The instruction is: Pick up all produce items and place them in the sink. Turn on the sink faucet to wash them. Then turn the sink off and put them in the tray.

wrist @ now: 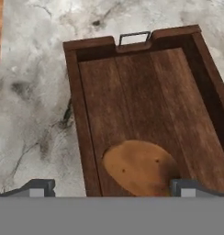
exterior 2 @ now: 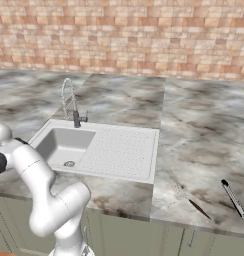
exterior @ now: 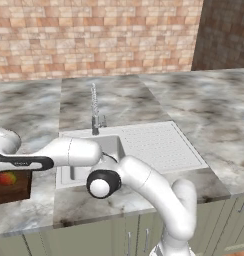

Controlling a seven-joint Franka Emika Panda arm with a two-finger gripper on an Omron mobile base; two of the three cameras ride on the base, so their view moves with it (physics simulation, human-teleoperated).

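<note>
Hand view: wide-open pincer (wrist: 111, 187) over wooden tray (wrist: 84, 133), brown oval (wrist: 140, 168) lying inside.

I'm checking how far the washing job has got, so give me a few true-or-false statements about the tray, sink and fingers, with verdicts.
1. The brown oval item lies inside the wooden tray. True.
2. The gripper is shut on the brown oval item. False: its fingers stand wide apart, one each side of the tray's wall, holding nothing.
3. The sink basin still holds produce. False: the basin shows just its drain.
4. A red-and-green fruit sits in the tray in the left base view. True.
5. Water runs from the faucet. False: no stream is visible.
</note>
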